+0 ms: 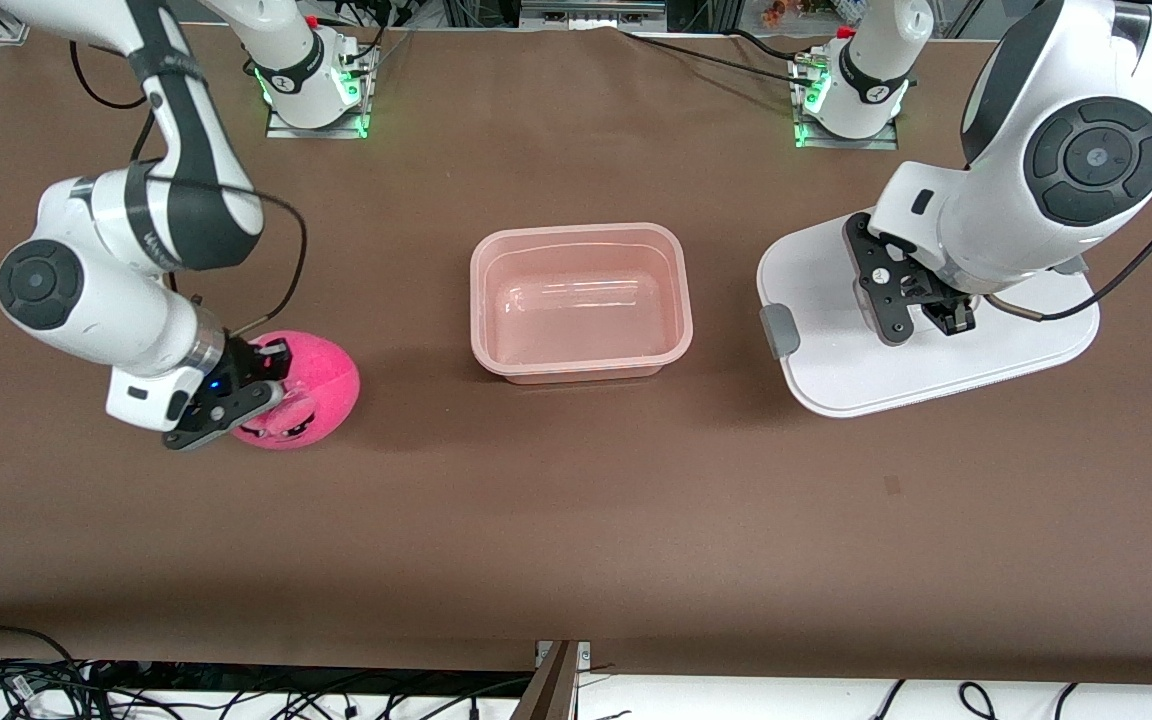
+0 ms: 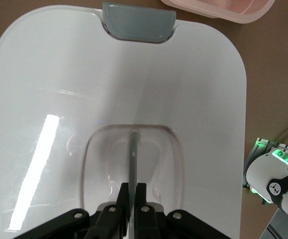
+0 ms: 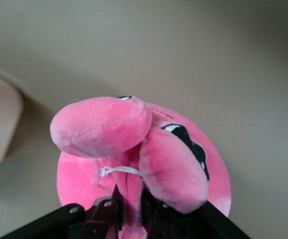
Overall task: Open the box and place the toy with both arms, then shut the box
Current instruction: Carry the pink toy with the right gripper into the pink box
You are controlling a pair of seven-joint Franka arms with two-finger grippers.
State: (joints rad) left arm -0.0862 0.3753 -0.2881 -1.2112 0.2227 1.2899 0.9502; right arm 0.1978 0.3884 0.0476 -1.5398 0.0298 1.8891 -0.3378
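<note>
writing: none can be read on the box, lid or toy.
box (image 1: 581, 300): lidless, mid-worktop (image 1: 576, 520), long axis running between the arms' ends.
lid (image 1: 836, 370): held well above the worktop at the left arm's end, grey clip (image 1: 779, 331) facing the box.
toy (image 1: 311, 395): lifted off the worktop at the right arm's end, face toward the front camera.
left claw (image 2: 132, 191): pointing down, pinched shut on the lid's centre handle (image 2: 133, 154).
right claw (image 3: 131, 206): angled down, closed on the toy's plush.
</note>
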